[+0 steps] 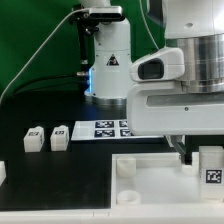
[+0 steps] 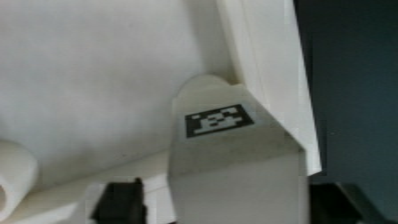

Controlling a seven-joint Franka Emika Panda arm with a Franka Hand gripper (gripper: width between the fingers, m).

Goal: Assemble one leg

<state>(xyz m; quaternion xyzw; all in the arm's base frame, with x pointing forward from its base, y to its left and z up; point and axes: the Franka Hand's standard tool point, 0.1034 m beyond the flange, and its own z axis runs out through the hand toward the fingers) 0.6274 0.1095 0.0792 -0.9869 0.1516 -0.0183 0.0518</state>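
My gripper (image 1: 198,158) is open around a leg (image 1: 211,166), a small white block with a black-and-white tag. The leg is at the exterior view's right, over the right end of the large white tray-like part (image 1: 150,190). In the wrist view the leg (image 2: 222,150) stands between my two dark fingers (image 2: 121,203), tag facing the camera, with the gripper (image 2: 228,208) open around it. The tray-like part's white surface (image 2: 89,90) lies beneath, and a rounded corner socket (image 2: 15,172) shows at the edge. Whether the leg touches the part I cannot tell.
Two more legs (image 1: 33,138) (image 1: 60,136) stand on the black table at the exterior view's left, and another white piece (image 1: 2,172) is at the far left edge. The marker board (image 1: 105,128) lies behind, in front of the arm's base (image 1: 108,70).
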